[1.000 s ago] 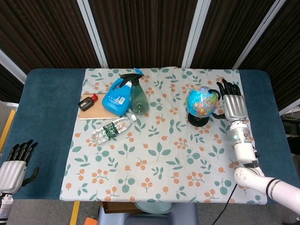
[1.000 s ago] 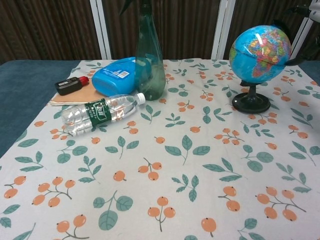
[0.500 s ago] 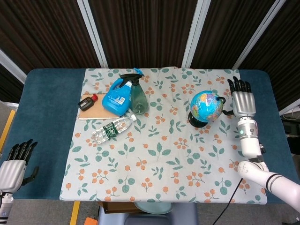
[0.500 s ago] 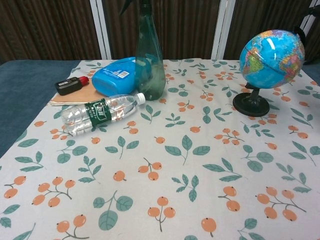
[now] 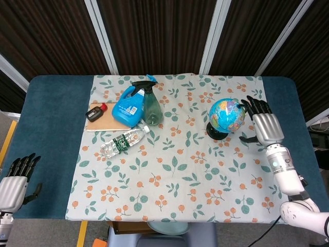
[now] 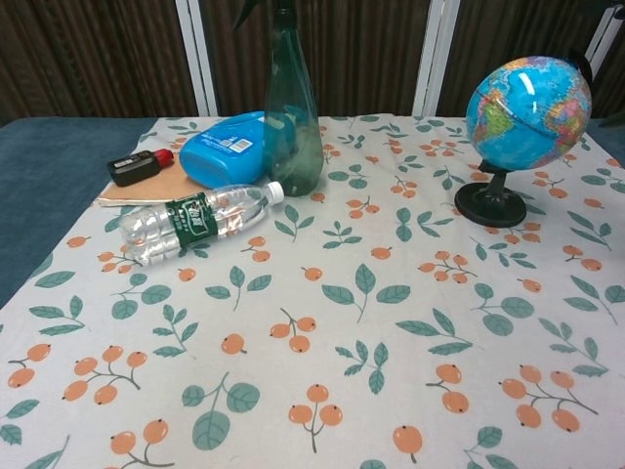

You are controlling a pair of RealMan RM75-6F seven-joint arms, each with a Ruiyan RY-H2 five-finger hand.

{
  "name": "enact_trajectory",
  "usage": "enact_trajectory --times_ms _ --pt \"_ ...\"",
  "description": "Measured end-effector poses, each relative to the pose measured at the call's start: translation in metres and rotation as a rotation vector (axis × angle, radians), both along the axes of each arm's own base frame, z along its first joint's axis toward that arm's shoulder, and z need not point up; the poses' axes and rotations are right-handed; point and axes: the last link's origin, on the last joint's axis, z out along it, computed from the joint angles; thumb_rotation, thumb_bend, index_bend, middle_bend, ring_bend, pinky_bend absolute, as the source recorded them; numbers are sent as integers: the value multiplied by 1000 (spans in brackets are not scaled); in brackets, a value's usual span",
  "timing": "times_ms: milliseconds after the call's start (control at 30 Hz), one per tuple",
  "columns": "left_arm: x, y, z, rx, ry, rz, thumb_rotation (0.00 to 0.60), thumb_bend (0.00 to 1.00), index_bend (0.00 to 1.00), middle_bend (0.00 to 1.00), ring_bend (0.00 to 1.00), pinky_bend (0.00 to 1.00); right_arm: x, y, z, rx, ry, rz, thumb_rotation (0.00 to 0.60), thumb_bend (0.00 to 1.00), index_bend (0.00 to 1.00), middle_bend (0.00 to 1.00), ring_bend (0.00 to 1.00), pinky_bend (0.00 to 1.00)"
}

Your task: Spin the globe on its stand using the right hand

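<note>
A: Globe (image 5: pixel 226 114) stands upright on its black stand (image 6: pixel 490 202), far right of the floral cloth (image 5: pixel 175 170). Right hand (image 5: pixel 264 125) sits just right of the sphere, fingers apart, holding nothing; fingertips (image 5: pixel 250 105) near its surface, contact not resolvable. Presumably placed there to brush the sphere sideways.

B: Left hand (image 5: pixel 15 181)?

A: Over the table's (image 5: pixel 51 113) near-left corner, fingers loosely spread, holding nothing. Likely parked, since the task names the right.

B: Labels?

A: Lying clear bottle (image 6: pixel 190 221) has a green label, blue detergent bottle (image 5: pixel 129 107) a white one; text too small to read. Green spray bottle (image 6: pixel 292 117) stands beside it, unlabelled.
</note>
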Motion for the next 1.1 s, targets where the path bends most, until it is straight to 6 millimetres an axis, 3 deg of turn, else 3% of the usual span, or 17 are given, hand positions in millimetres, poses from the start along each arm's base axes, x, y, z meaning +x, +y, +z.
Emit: enact_trajectory --times_ms 167,500,733,1100 --pt "1 -1 1 -1 0 -5 600 443 0 0 0 0 24 -3 -10 10 -27 52 600 117 0 0 0 0" --pt "0 -5 4 5 2 5 600 445 0 0 0 0 51 -35 -39 -97 81 123 600 117 0 0 0 0" --pt "1 -5 2 -8 -2 1 600 444 0 0 0 0 48 -49 -36 -133 78 70 600 116 0 0 0 0" --pt "2 -4 -1 -18 1 -4 600 444 0 0 0 0 27 -50 -28 -134 110 13 600 117 0 0 0 0"
